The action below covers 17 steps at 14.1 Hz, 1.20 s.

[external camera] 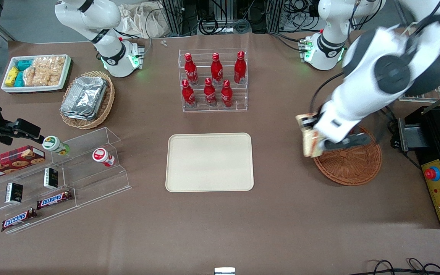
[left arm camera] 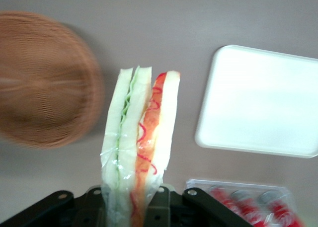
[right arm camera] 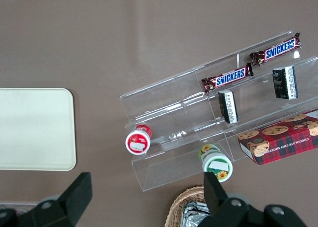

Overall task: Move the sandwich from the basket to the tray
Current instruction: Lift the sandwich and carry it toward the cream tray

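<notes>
My gripper [external camera: 311,139] hangs in the air over the basket's rim, on the side facing the tray, shut on the sandwich [external camera: 307,134]. The wrist view shows the sandwich [left arm camera: 139,142] as a wrapped wedge of pale bread with green and red-orange filling, clamped between the fingers [left arm camera: 161,207]. The round reddish-brown wicker basket [external camera: 351,162] holds nothing that I can see; it also shows as a blurred basket [left arm camera: 42,80] in the wrist view. The cream tray [external camera: 209,162] lies flat at the table's middle, bare, and the tray [left arm camera: 261,100] is in the wrist view too.
A clear rack of red bottles [external camera: 213,78] stands farther from the camera than the tray. Toward the parked arm's end are a clear stepped shelf with snacks [external camera: 57,179], a tan basket of foil containers [external camera: 87,98] and a white bin [external camera: 36,72]. A black control box [external camera: 439,179] sits beside the basket.
</notes>
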Motion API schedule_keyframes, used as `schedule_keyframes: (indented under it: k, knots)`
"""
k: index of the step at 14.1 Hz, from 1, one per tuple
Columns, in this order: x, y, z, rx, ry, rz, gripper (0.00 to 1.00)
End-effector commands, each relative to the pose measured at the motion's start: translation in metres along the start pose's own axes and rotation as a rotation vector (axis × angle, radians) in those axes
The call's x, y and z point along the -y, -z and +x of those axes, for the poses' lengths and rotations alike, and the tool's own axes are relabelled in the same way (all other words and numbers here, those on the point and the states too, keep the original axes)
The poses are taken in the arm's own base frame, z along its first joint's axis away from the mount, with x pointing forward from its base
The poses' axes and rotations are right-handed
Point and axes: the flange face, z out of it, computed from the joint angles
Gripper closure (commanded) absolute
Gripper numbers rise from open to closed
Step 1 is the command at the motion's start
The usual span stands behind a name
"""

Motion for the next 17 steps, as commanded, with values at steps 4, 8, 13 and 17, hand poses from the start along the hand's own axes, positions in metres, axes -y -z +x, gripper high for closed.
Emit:
schedule_keyframes:
  k: [4,8,13,17]
  knots:
    - [-0.137,-0.157,0.029,-0.054,0.034,-0.001,0.90]
    - [-0.151,-0.246,0.043,-0.075,-0.014,0.001,0.90]
    - [-0.163,-0.293,0.025,-0.052,-0.065,0.049,0.89]
    - [-0.178,-0.301,0.006,-0.041,-0.086,0.059,0.69]
